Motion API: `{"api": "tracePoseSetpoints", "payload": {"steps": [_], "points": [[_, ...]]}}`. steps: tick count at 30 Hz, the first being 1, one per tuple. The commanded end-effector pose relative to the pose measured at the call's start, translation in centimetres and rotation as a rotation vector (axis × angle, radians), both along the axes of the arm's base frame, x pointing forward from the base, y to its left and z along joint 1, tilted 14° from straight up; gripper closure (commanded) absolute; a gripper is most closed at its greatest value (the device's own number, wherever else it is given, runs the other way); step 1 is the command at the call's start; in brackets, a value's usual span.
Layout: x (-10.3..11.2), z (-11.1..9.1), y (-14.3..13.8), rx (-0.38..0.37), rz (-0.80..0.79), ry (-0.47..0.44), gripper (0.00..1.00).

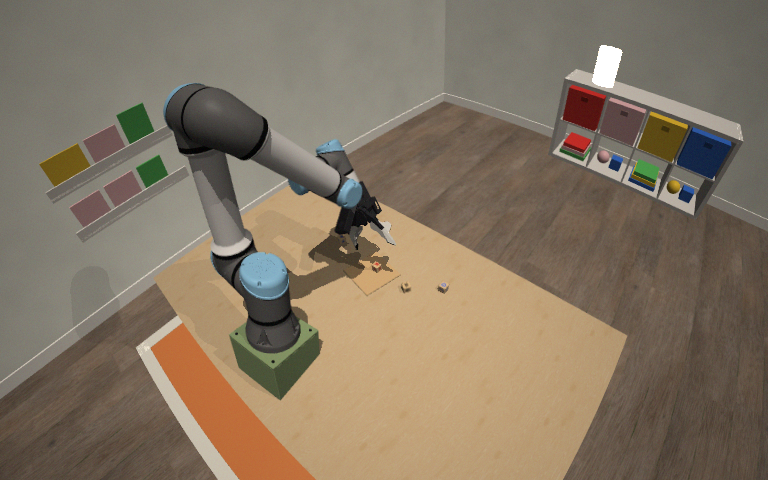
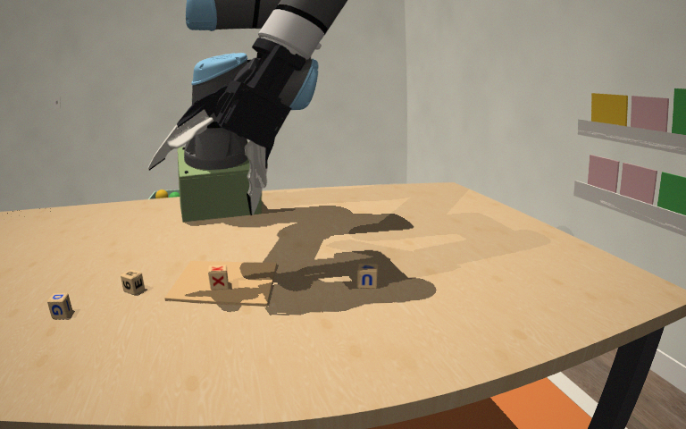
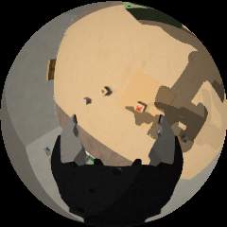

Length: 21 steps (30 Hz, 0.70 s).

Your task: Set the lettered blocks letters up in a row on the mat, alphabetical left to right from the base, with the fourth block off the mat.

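Note:
A block with a red X on top (image 1: 376, 266) (image 2: 218, 277) (image 3: 140, 108) sits upright on the thin square mat (image 1: 368, 285) (image 2: 188, 279) (image 3: 134, 85). Off the mat, a black-lettered block (image 1: 406, 286) (image 2: 132, 282) (image 3: 106, 91) stands turned; its top letter is too small to read. Farther out lies a block with a blue D on top (image 1: 443, 287) (image 2: 60, 307) (image 3: 87, 101). On the mat's other side, a block with a blue U on its side (image 2: 367, 277) (image 3: 183, 138) stands in shadow; its top is unclear. My gripper (image 1: 375, 245) (image 2: 200, 190) (image 3: 117, 114) is open, empty, tilted, high above the table.
The arm stands on a green pedestal (image 1: 277, 365) (image 2: 214, 199) at one side of the wooden table (image 1: 453, 367) (image 2: 283, 364). The arm's shadow covers part of the mat and the U block. Wall ledges and a toy shelf (image 1: 651, 135) are off the table.

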State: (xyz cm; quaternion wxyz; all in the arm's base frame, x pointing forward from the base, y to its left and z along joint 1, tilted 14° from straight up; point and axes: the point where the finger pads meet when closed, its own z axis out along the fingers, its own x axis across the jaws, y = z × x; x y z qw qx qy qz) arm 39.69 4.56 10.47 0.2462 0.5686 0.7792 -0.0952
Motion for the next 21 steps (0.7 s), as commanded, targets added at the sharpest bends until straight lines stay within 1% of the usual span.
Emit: {"api": "tracePoseSetpoints", "payload": {"steps": [1, 6, 8, 11, 21], "points": [[0.04, -0.09, -0.09, 0.034, -0.122, -0.059, 0.00], [0.09, -0.22, -0.17, 0.072, -0.238, -0.117, 0.00], [0.09, -0.22, -0.17, 0.072, -0.238, -0.117, 0.00], [0.16, -0.32, -0.24, 0.103, -0.335, -0.165, 0.00], [0.38, -0.53, -0.41, 0.177, -0.564, -0.279, 0.00]]}}
